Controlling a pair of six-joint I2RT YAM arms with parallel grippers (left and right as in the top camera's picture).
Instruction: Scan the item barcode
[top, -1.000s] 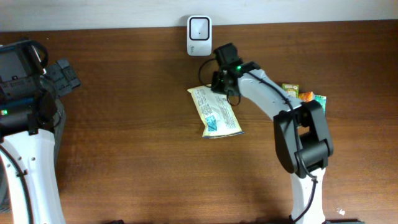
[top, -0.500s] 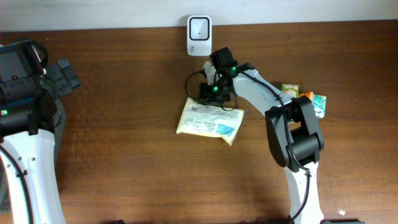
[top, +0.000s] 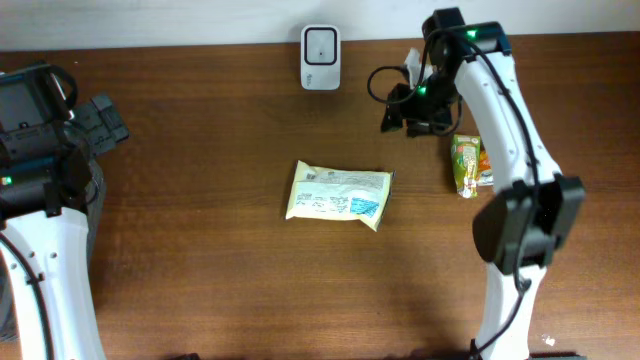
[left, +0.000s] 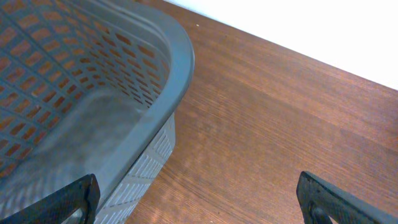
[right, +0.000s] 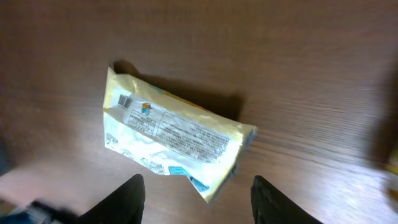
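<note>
Two pincers, both spread and empty: your right gripper (right: 200, 193) hangs in the air near the yellow-white snack packet (top: 338, 194), which lies flat mid-table, well apart from the white scanner (top: 320, 44). Your left gripper (left: 199, 199) hovers beside a grey basket (left: 180, 68).

Overhead, the light is bright and even and the picture sharp, with only faint shadows on the bench (top: 200, 250). The right wrist view is smeared with blur, worst toward 3 and 9 o'clock; the packet (right: 174, 140) throws a dark shadow toward 12 o'clock. The left wrist view is crisp, its wall (left: 323, 31) glaring white at 1 o'clock.
</note>
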